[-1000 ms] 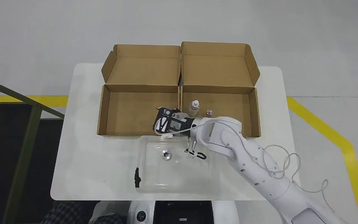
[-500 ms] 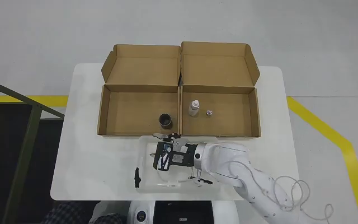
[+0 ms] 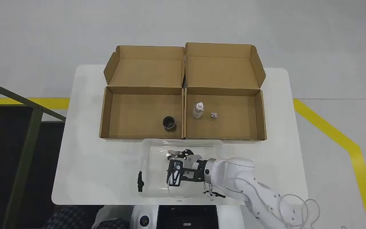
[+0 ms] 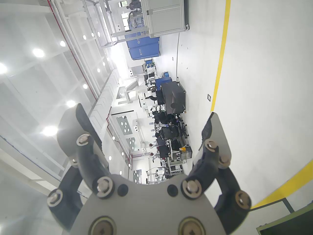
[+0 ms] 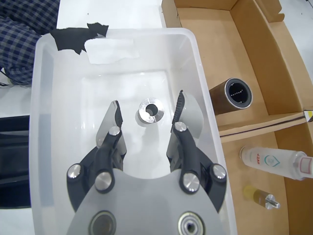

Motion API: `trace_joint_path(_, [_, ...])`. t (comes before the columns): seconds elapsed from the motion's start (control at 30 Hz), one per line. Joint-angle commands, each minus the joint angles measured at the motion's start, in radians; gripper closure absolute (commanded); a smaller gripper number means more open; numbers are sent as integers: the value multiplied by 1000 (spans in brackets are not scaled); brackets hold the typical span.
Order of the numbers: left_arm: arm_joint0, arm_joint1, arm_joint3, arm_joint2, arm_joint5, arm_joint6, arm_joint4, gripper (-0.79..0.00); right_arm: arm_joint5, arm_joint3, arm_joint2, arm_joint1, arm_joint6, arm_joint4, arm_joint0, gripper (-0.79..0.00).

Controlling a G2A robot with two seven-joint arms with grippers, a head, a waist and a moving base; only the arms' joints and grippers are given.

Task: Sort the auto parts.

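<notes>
Right wrist view, and the right claw [image 5: 148, 100] hangs half open above the clear plastic bin [image 5: 195, 50], holding nothing. The silver metal collar [image 5: 151, 110] lies flat on the bin floor right between the fingertips, untouched as far as I can tell. One finger [image 5: 189, 116] sits close to the bin wall, and that's the worry: come down a shade off line and it could clip the wall and shove the bin. That collar is also round and polished, so I'd expect an off-centre squeeze to squirt it out sideways. Out past that wall, a cardboard box [image 5: 220, 50] holds a black cylinder [image 5: 231, 96]. Back toward the wrist, a second box [image 5: 281, 192] holds a white bottle [image 5: 269, 160] and a small brass part [image 5: 262, 198]. The left claw [image 4: 145, 113] is spread, empty, aimed off into the room.
</notes>
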State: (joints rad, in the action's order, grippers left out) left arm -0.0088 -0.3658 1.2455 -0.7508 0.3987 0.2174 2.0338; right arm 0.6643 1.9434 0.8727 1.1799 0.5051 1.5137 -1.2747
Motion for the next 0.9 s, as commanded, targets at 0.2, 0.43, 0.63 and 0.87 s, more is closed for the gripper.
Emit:
trace_joint_path(0.2, [0, 0, 0, 0, 0, 0, 0, -785, -16, -78, -35, 12, -2, 7, 48, -459])
trace_joint_path(0.43, [0, 0, 0, 0, 0, 0, 0, -785, -26, -140, -68, 26, 3, -6, 90, -489])
trace_joint_path(0.63, [0, 0, 0, 0, 0, 0, 0, -785, -29, -182, -89, 36, 9, -22, 118, -428])
trace_joint_path(0.87, [0, 0, 0, 0, 0, 0, 0, -785, -26, -204, -103, 42, 18, -28, 132, -372])
